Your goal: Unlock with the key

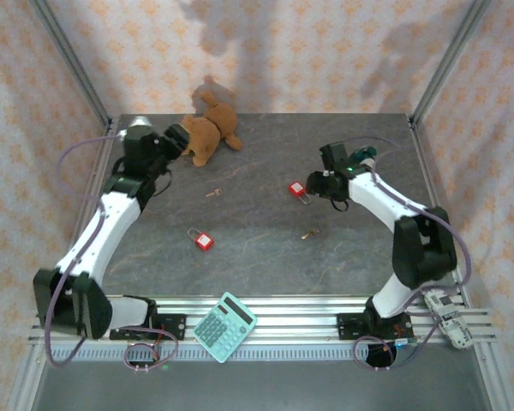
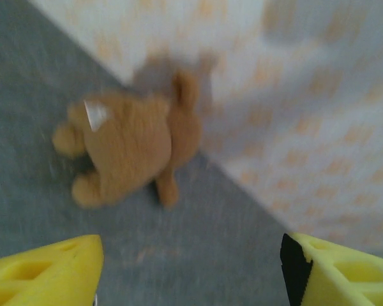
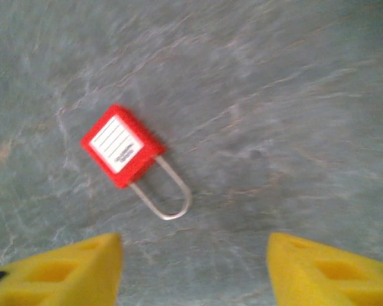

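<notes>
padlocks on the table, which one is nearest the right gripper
The farther red padlock, just left of the right gripper. The other padlock sits nearer the calculator, well away from that gripper.

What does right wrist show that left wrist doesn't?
Right wrist: a red padlock lying flat, label up, just ahead of the right claw. Left wrist: a brown teddy bear on the grey table beside the patterned wall, ahead of the left claw. Both: the grey table, and a yellow claw open with nothing between its jaws.
</notes>
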Controlling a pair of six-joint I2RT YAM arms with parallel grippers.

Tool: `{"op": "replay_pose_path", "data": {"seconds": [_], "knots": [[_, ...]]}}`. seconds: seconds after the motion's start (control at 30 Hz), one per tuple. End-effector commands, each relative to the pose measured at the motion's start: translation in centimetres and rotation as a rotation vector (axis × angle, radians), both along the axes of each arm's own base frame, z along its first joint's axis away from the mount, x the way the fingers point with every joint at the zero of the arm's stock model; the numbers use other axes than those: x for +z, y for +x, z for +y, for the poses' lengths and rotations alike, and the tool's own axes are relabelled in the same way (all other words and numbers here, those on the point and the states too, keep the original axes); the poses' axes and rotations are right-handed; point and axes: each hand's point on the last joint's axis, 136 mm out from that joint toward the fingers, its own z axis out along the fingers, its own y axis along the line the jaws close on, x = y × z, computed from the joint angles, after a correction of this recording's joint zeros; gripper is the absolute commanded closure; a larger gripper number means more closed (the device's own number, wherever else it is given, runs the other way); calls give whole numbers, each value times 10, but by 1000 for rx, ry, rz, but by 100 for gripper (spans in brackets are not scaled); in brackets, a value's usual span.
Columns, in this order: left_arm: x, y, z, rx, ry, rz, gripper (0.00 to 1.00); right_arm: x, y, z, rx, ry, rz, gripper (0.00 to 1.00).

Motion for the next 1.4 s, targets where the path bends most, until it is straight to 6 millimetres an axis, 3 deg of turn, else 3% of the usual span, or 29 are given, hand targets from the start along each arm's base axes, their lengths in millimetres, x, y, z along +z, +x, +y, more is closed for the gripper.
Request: {"op": "replay_pose_path", "data": {"seconds": [0.0,0.2,0.57,1.03,1.37], "knots": [[-23,-14,-41,-165,-4,160,28,-16,2,26,174,-95,77,33],[-47,-18,-62,-238,-61,224,28,-39,35,33,230,-203,120,24],[-47,-19,-71,-278,-84,226,28,-62,48,50,302,-176,164,32],[-46,-20,-69,-270,-82,222,28,-59,34,51,204,-152,149,55],[-46,-21,-68,-265,-77,224,28,-51,2,62,37,-141,132,56]]}}
